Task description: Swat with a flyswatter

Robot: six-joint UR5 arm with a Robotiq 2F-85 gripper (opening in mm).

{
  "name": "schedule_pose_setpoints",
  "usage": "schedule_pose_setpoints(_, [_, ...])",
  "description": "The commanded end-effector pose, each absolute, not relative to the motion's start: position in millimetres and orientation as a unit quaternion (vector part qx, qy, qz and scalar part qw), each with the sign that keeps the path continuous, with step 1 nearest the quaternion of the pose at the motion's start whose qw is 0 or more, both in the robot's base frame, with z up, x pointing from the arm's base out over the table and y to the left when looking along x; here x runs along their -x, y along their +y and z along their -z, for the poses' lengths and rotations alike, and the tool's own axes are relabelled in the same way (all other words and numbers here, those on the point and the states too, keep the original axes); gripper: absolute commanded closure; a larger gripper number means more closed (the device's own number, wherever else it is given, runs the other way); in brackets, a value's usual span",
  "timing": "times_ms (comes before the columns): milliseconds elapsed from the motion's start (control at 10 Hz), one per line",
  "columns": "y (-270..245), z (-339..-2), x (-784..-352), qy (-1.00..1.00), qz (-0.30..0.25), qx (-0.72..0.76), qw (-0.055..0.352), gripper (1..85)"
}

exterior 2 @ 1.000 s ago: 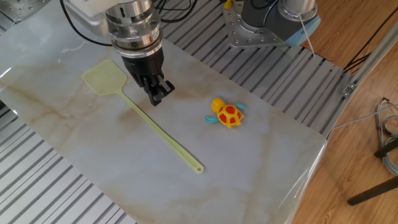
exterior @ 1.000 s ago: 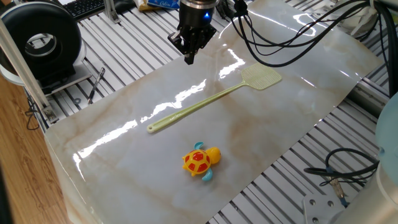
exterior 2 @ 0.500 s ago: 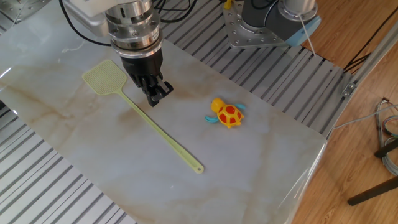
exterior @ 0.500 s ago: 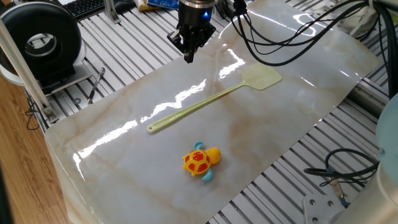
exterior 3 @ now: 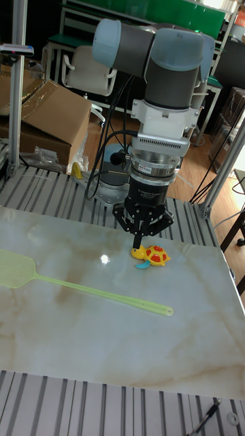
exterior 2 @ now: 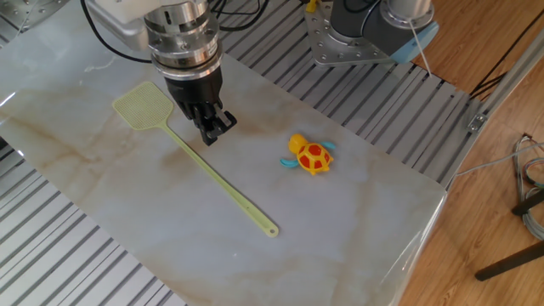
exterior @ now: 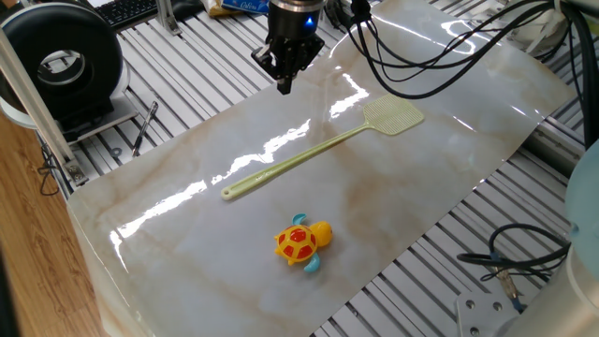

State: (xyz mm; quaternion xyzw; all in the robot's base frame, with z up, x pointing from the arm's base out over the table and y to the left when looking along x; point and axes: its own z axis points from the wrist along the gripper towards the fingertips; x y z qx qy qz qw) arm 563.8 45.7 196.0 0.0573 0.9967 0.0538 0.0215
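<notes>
Marble tabletop [exterior: 449,140], arm's fingers [exterior 2: 211,129] pointing down above it, looks pinched together, holding nothing. Flyswatter [exterior: 323,150] flat on tabletop, well below them, not touched. Toy turtle [exterior 2: 310,155] sits apart from the handle.

End effector [exterior 2: 213,127] hangs closed high above the flyswatter [exterior 2: 189,150] handle.

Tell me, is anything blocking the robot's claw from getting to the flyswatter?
Nothing visible is. The gripper hangs shut above the marble table, high above the flyswatter handle, with only air between them. The toy turtle sits off to the side, away from that path.
</notes>
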Motion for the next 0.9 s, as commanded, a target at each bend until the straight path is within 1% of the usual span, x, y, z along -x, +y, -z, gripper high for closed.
schedule_pose_setpoints(0, [47.9,-196.3,-562.9,0.996,-0.056,-0.060,0.019,84.3])
schedule_pose_setpoints(100, [48.0,-197.2,-564.2,0.997,-0.056,-0.055,0.023,84.3])
schedule_pose_setpoints(200, [46.3,-198.5,-572.4,0.997,-0.053,-0.043,0.040,84.3])
schedule_pose_setpoints(400, [50.7,-202.3,-582.1,0.996,-0.063,-0.034,0.062,84.3])
schedule_pose_setpoints(800, [55.1,-203.8,-588.4,0.994,-0.073,-0.027,0.076,84.3])
